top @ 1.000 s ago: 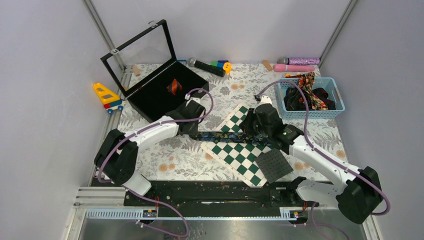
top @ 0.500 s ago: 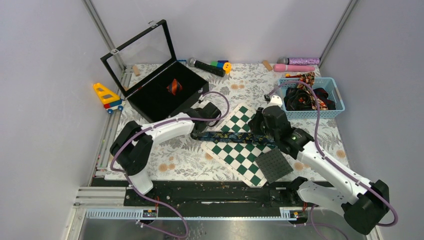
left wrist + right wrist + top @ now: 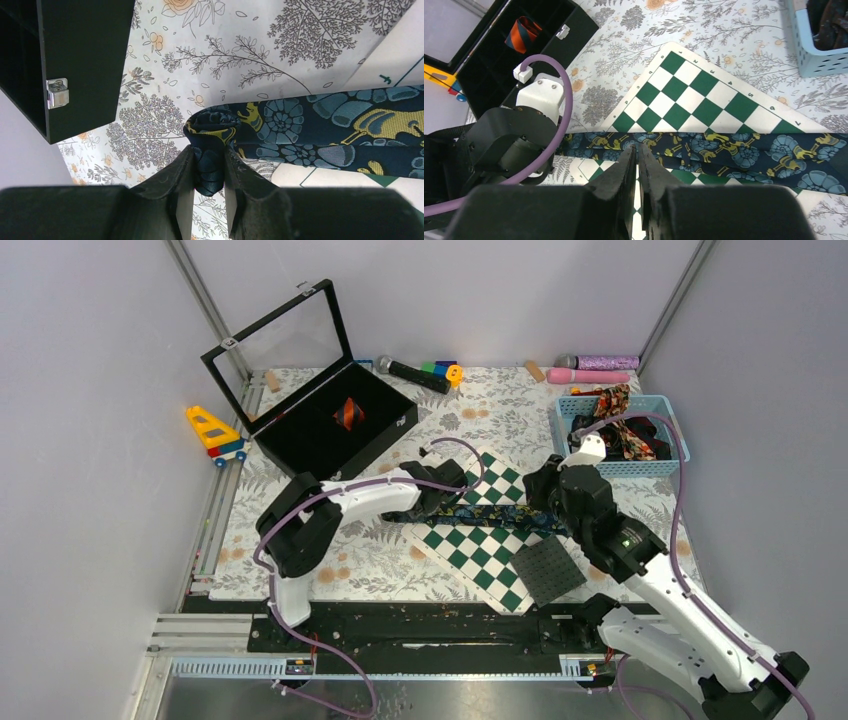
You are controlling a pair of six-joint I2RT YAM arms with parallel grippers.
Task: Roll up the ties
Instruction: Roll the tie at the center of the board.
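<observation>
Both arms have shifted rightward over the table since a second ago.

Top view: left gripper at the left edge of the chequered board, right gripper at its right edge. Navy floral tie flat across the board, mid-table. Striped tie, rolled, in black case, back-left corner. Other ties in blue basket, right edge.

Left wrist: left gripper clamped on the folded end of the navy floral tie.

Right wrist: right gripper fingers nearly together, tips high above the table, clear of the navy floral tie.
</observation>
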